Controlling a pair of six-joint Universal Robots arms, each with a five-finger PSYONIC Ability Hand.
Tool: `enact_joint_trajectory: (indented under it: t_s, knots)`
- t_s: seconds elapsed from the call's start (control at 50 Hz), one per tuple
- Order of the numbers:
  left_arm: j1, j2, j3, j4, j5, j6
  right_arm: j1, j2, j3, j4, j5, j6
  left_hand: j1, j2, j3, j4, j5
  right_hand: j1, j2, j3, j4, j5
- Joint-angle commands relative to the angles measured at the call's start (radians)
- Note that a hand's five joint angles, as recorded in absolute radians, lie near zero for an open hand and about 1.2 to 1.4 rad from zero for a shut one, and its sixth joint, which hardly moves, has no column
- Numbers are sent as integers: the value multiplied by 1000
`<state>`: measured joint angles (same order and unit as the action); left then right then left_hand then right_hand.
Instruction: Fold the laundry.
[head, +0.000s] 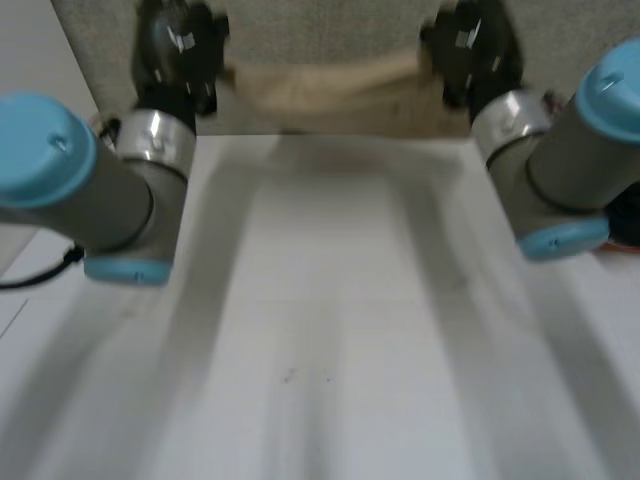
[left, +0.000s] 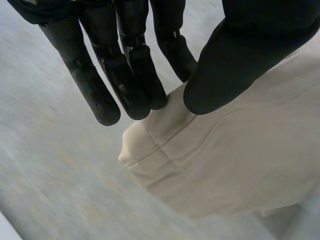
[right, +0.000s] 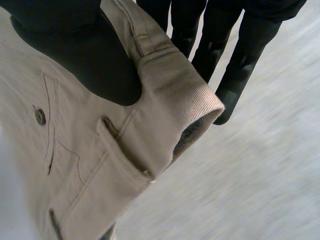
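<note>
A pair of beige trousers (head: 330, 92) is stretched between my two hands past the table's far edge. My left hand (head: 178, 45) pinches one end of the cloth: in the left wrist view the thumb (left: 240, 60) presses a hemmed corner of the trousers (left: 220, 160) against the fingers (left: 130, 75). My right hand (head: 470, 45) holds the other end. In the right wrist view its thumb (right: 90, 55) clamps the waistband (right: 170, 90) against the fingers (right: 240, 55); a pocket with a button (right: 40, 116) hangs under the palm.
The white table (head: 330, 330) lies below and in front of both arms. A grey wall rises beyond the table's far edge. Something orange and dark (head: 625, 235) sits at the right rim of the head view.
</note>
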<state>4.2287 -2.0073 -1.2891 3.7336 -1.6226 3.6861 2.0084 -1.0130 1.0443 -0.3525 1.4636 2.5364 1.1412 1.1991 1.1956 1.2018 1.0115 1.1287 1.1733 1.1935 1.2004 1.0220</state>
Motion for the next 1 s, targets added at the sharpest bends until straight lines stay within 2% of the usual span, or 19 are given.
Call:
enact_joint_trajectory:
  t_s: [0.02, 0.14, 0.24, 0.3, 0.32, 0.44, 0.5, 0.54, 0.6, 0.68, 0.86, 0.9, 0.92, 0.94, 1.0]
  knots:
    - [-7, -45, -182, -24, 3, 3, 6, 142, 72, 127, 4, -12, 255, 197, 201, 194, 210, 268, 223, 203, 196, 200]
    - [-32, -85, -269, -139, 1, 12, 7, 149, 158, 196, 14, -41, 255, 197, 201, 194, 210, 268, 223, 203, 196, 200]
    - [-23, 45, -338, -326, -3, 26, 10, 53, 243, 294, 44, -70, 255, 197, 201, 194, 210, 268, 223, 203, 196, 200]
    - [-21, 113, -374, -421, -3, 41, 10, -36, 307, 384, 80, -73, 255, 197, 201, 194, 210, 268, 223, 203, 196, 200]
    - [-24, 154, -397, -490, -3, 54, 10, -56, 322, 411, 87, -74, 255, 197, 201, 194, 210, 268, 223, 203, 196, 200]
    - [-42, 301, -492, -731, 6, 103, 13, -176, 451, 711, 149, -110, 255, 197, 201, 194, 210, 268, 223, 203, 196, 200]
    - [-75, 337, -532, -851, 9, 140, 13, -229, 549, 861, 179, -171, 255, 197, 201, 194, 210, 268, 223, 203, 196, 200]
    - [-111, 338, -542, -909, 7, 161, 13, -249, 592, 882, 188, -208, 255, 197, 201, 194, 210, 268, 223, 203, 196, 200]
    - [-127, 337, -526, -907, 4, 164, 10, -269, 645, 822, 196, -248, 255, 197, 201, 194, 210, 268, 223, 203, 196, 200]
    - [-86, 325, -500, -839, 4, 163, 7, -271, 668, 724, 202, -248, 255, 197, 201, 194, 210, 268, 223, 203, 196, 200]
    - [-85, 227, -437, -795, 18, 160, -3, -283, 691, 699, 195, -245, 255, 197, 201, 194, 210, 268, 223, 203, 196, 200]
    - [-90, 208, -424, -795, 24, 155, -3, -285, 685, 689, 195, -242, -89, -147, -143, -150, -134, 268, 223, 203, 196, 200]
    - [-92, 205, -424, -795, 30, 150, -5, -283, 681, 681, 195, -239, -477, -535, -532, -538, -522, 268, 223, 203, 196, 200]
    - [-93, 205, -426, -793, 33, 147, -7, -285, 677, 652, 195, -220, -615, -673, -669, -676, -660, 268, 223, 203, 196, 200]
    - [-110, 219, -432, -791, 38, 106, -7, -285, 672, 600, 195, -170, -672, -730, -727, -733, -717, 268, 223, 203, 196, 200]
